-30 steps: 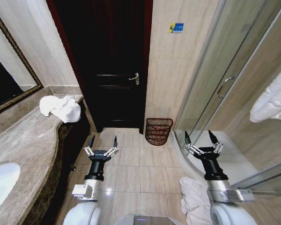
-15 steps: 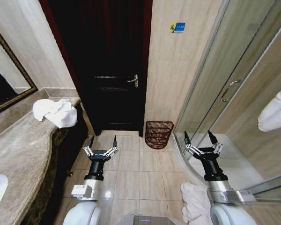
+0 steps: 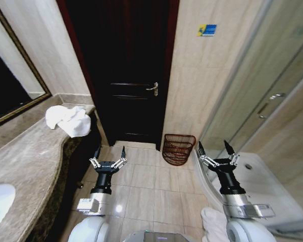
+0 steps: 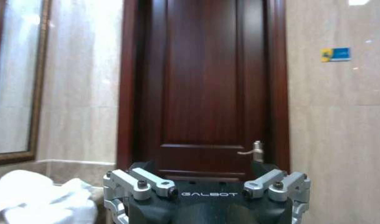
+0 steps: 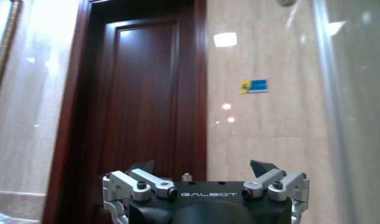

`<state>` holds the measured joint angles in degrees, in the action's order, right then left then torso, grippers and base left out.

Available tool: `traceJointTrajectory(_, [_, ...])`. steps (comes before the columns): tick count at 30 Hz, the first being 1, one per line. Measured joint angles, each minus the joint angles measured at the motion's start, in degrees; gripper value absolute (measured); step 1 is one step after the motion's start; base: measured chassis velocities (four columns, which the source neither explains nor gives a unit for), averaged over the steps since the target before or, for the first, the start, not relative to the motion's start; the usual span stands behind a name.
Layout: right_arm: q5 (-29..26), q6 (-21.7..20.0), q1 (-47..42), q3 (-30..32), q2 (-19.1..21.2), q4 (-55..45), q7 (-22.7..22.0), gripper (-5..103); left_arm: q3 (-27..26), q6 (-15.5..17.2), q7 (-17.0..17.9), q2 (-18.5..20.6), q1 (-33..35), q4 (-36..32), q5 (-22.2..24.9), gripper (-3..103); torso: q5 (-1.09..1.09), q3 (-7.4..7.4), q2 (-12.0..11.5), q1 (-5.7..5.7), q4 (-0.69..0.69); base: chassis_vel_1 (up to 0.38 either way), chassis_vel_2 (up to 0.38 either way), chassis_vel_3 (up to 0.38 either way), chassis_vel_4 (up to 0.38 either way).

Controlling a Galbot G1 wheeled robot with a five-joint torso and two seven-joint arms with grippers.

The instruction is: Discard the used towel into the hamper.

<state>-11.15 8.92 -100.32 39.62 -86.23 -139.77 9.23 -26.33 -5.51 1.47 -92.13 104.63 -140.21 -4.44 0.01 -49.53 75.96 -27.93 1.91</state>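
Since the earlier frames the whole head view has swung: the door and hamper now sit further right in frame, which indicates camera and base motion, not motion of the objects. Nearest the robot, the left gripper [image 3: 109, 153] is held out over the floor tiles at about 11 o'clock, jaws spread wide and empty; the right gripper [image 3: 215, 149] matches it at about 1 o'clock, also wide and empty. Next out, the towel [image 3: 69, 120] lies crumpled on the far end of the counter [image 3: 25, 156] at about 10 o'clock, near the left gripper's side and showing beside it in the left wrist view [image 4: 34, 198]. Further on, the hamper [image 3: 178, 149] stands upright on the floor at about 1 o'clock, against the wall just beside the door [image 3: 123, 70]. The step in hand appears to be positioning for pickup. Good practice: face the counter squarely, keep the left jaws wide, and approach the towel's bulk from above, clear of the counter edge.
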Motion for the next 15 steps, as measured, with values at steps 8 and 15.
traceJointTrajectory(8, [-0.01,-0.01,0.10,-0.20,0.06,0.17,0.03,100,-0.10,0.05,0.07,0.00,-0.05,0.05,0.00,100,0.00,0.00,0.00,0.00,0.00,0.022,0.185,0.181,0.023])
traceJointTrajectory(15, [-0.01,-0.05,0.12,-0.21,0.12,0.24,0.10,100,-0.23,0.08,0.13,0.00,-0.08,0.05,0.00,100,-0.02,0.00,0.00,0.00,0.00,0.042,0.203,0.208,0.039])
